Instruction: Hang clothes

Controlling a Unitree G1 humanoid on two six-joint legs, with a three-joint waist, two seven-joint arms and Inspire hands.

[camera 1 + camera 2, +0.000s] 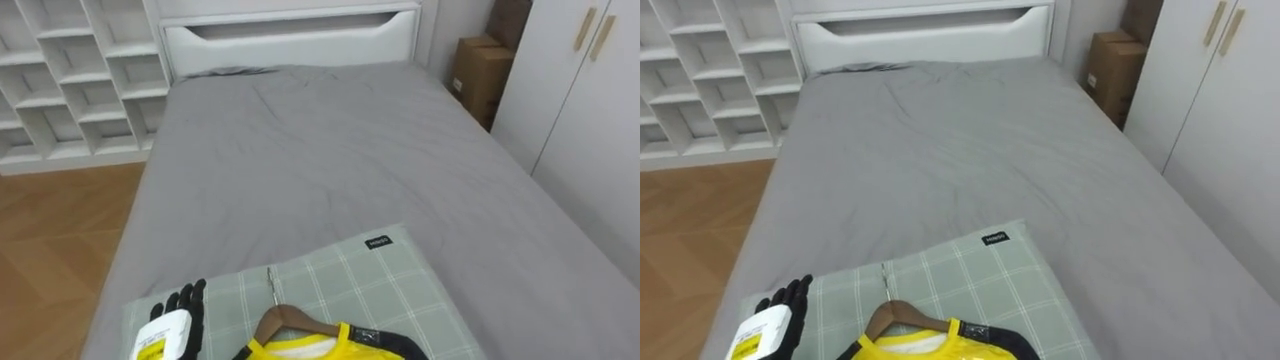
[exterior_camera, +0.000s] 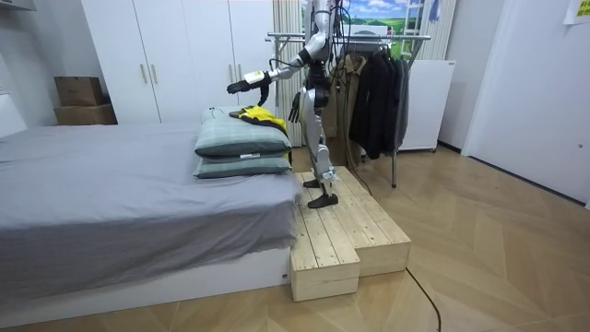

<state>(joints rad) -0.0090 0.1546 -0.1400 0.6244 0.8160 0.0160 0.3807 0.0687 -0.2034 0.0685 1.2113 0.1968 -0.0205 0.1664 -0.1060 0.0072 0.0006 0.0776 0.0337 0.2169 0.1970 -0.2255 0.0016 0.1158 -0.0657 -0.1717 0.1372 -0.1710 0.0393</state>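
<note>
A yellow garment with black trim (image 1: 300, 348) lies on a wooden hanger (image 1: 292, 320) whose metal hook (image 1: 270, 284) points up the bed. Both rest on a stack of green checked pillows (image 1: 350, 275) at the foot of the bed. My left hand (image 1: 186, 303) hovers over the pillow's left part, just left of the hanger, fingers straight and apart from it. In the room view I stand on a wooden platform (image 2: 341, 231) with the left arm stretched over the pillows (image 2: 241, 140) and garment (image 2: 256, 114). My right hand (image 2: 294, 107) hangs by my hip.
The grey bed (image 1: 330, 150) runs ahead to a white headboard (image 1: 290, 40). White shelves (image 1: 70, 80) stand at the left, a cardboard box (image 1: 478, 75) and wardrobe doors (image 1: 580, 90) at the right. Behind me a clothes rack (image 2: 369, 37) holds dark garments (image 2: 378, 92).
</note>
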